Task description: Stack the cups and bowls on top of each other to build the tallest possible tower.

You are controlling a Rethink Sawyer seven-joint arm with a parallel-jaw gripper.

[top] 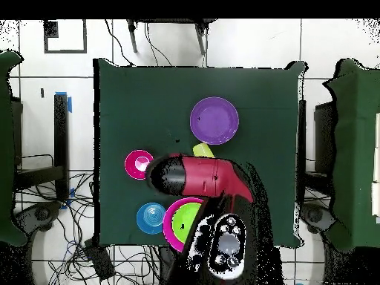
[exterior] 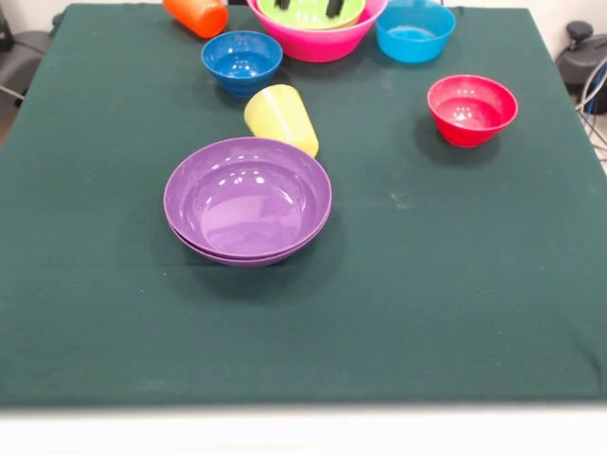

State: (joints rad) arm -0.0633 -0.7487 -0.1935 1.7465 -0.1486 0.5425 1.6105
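Observation:
Two purple bowls [exterior: 247, 201] sit nested at the table's middle; they also show in the overhead view [top: 214, 120]. A yellow cup [exterior: 282, 118] lies on its side just behind them. A dark blue bowl [exterior: 242, 62], a small crimson bowl [exterior: 471, 109] and a light blue bowl [exterior: 414, 30] stand apart. An orange cup [exterior: 196, 14] lies at the top edge. The lime green bowl [exterior: 313, 13] sits inside the big pink bowl [exterior: 318, 43]. My gripper [exterior: 308, 6] shows only two black fingertips [exterior: 334, 8], apart, in front of the green bowl. No red cup is in view.
In the overhead view the red and black arm [top: 200, 178] covers the dark blue bowl and the orange cup. The green cloth [exterior: 427, 284] reaches the front edge. Chairs and cables lie around the table.

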